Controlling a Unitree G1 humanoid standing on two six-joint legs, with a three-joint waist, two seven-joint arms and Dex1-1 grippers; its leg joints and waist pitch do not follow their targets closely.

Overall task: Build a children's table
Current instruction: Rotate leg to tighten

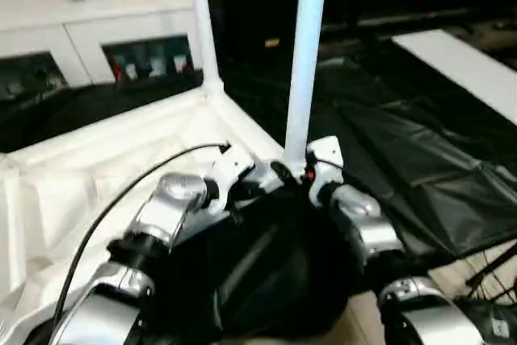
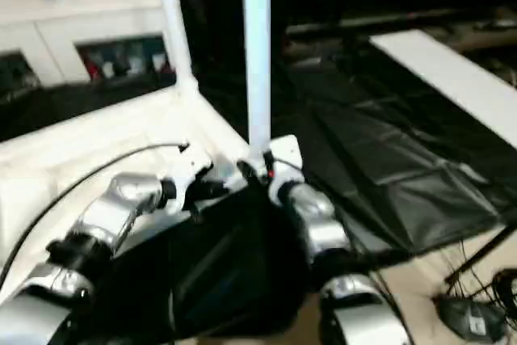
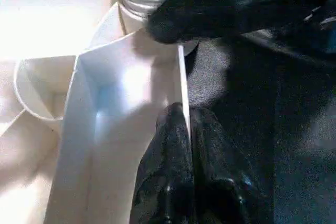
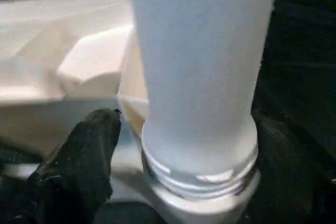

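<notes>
The right claw (image 1: pixel 300 174) clasps the base of a leg (image 1: pixel 305 62) standing upright in the near corner socket of the upturned tabletop (image 1: pixel 97 175), whose rim the left claw (image 3: pixel 181 166) pinches; another leg (image 1: pixel 202 22) stands beyond, so two seem left.

Both upright legs (image 1: pixel 307 54) run off the top edge; cabinet (image 1: pixel 89 30) contents blur.
</notes>
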